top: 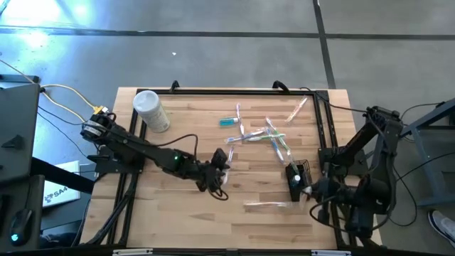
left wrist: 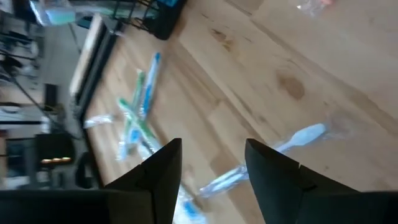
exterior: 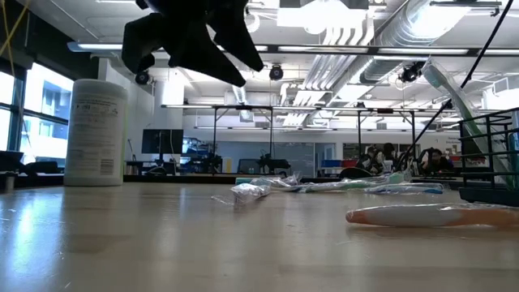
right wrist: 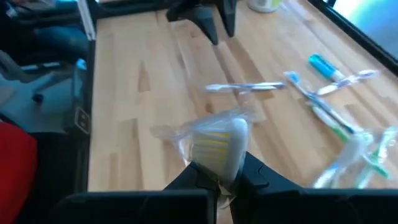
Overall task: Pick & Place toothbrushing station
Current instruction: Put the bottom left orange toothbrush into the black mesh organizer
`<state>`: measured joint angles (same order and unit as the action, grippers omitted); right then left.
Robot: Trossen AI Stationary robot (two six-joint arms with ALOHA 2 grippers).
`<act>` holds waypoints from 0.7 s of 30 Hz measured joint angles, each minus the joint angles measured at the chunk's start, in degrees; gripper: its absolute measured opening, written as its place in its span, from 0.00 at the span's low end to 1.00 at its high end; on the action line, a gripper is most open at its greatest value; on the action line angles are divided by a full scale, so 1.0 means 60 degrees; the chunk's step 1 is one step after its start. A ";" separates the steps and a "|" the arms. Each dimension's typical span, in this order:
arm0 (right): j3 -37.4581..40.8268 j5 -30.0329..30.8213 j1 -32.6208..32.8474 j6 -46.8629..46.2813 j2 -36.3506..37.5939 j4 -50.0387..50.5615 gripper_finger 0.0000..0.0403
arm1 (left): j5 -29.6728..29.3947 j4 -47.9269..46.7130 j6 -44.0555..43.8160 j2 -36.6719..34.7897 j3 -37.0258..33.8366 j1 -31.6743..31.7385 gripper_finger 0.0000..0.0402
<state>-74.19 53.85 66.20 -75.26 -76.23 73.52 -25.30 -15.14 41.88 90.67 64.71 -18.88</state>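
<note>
Left arm stretched low across the table toward its middle, left gripper (top: 217, 173) above the wood, fingers (left wrist: 163, 168) parted with nothing between them, right arm folded at the table's right edge, right gripper (right wrist: 219, 175) clamped on a toothbrush (right wrist: 219, 144)

A toothbrush (left wrist: 249, 168) lies on the table (left wrist: 323, 81) beyond the left fingers (left wrist: 155, 171). More brushes (left wrist: 138, 112) lie farther out, the holder (left wrist: 152, 12) beyond them.

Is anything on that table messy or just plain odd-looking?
Yes. The toothbrushes lie scattered and crisscrossed in the middle of the table instead of standing in the black mesh holder near its right edge. One toothbrush lies alone near the front.
</note>
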 joint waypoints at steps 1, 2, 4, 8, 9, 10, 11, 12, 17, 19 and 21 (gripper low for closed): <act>-0.0121 0.0008 -0.0038 0.0003 0.0000 0.0226 0.01 | 0.0176 0.0021 -0.0094 0.0000 0.0000 0.0069 0.43; -0.0216 0.0043 -0.0056 0.0004 0.0000 0.0433 0.01 | 0.0330 0.0033 -0.0210 0.0000 0.0000 0.0123 0.43; -0.0284 0.0138 -0.0059 -0.0009 0.0004 0.0763 0.01 | 0.0630 0.0025 -0.0510 0.0000 0.0004 0.0256 0.43; -0.0277 0.0365 -0.0055 -0.0699 -0.0180 0.1682 0.01 | 0.1395 0.0058 -0.1630 0.0000 0.0000 0.0560 0.43; -0.0277 0.0363 -0.0052 -0.0981 -0.0288 0.1911 0.01 | 0.1622 0.0076 -0.1912 0.0000 0.0001 0.0639 0.43; -0.0277 0.0305 -0.0052 -0.1221 -0.0398 0.2063 0.01 | 0.1822 0.0076 -0.2120 0.0000 0.0002 0.0710 0.43; -0.0277 0.0215 -0.0052 -0.1433 -0.0507 0.2171 0.01 | 0.2029 0.0074 -0.2271 0.0000 0.0003 0.0767 0.43; -0.0277 0.0181 -0.0050 -0.1572 -0.0616 0.2210 0.01 | 0.2207 0.0067 -0.2373 0.0000 0.0000 0.0814 0.43; -0.0277 0.0369 -0.0033 -0.1796 -0.1102 0.2220 0.01 | 0.2722 0.0074 -0.2571 0.0000 0.0000 0.0853 0.43; -0.0273 0.0558 -0.0034 -0.1885 -0.1266 0.2227 0.01 | 0.2898 0.0125 -0.2574 0.0000 0.0003 0.0830 0.43; -0.0273 0.0646 -0.0041 -0.2081 -0.1404 0.2329 0.01 | 0.3065 0.0142 -0.2581 0.0000 0.0004 0.0830 0.43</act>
<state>-75.83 57.73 65.95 -87.75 -84.65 87.49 -6.90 -14.28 26.39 90.67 64.73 -13.90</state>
